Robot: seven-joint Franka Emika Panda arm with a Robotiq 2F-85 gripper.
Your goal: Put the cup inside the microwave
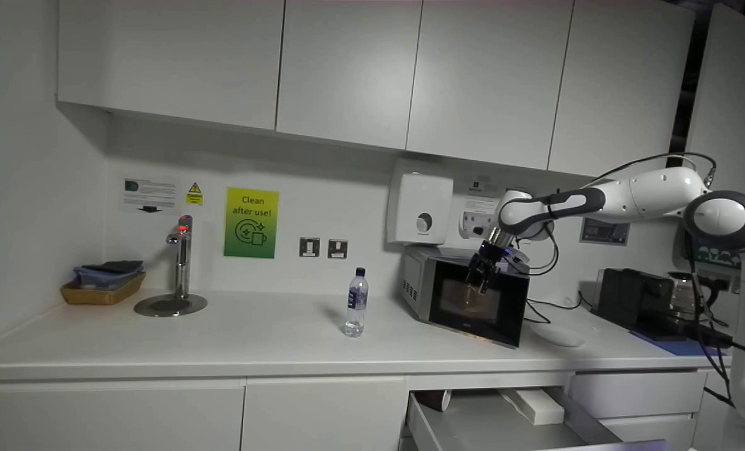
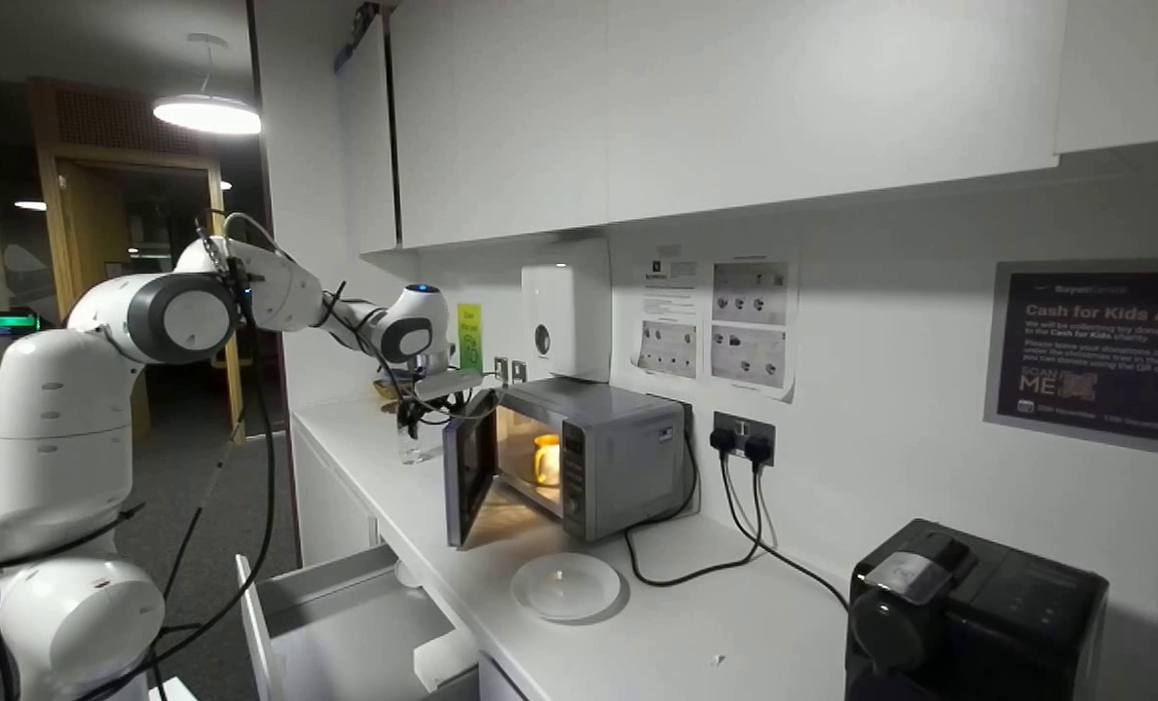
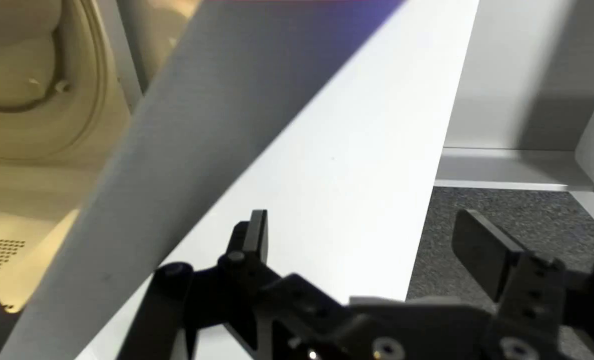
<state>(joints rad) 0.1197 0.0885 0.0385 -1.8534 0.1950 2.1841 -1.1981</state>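
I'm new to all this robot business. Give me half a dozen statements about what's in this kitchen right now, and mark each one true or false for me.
1. A cup is inside the microwave. True.
2. The microwave's door is shut. False: it stands open.
3. The robot's pincer is gripping the cup. False: the pincer is open, with nothing in its grip.
4. A drawer under the counter stands open. True.
5. The bottle is lying on its side. False: it stands upright on the counter.
6. A white plate is on the counter, outside the microwave. True.
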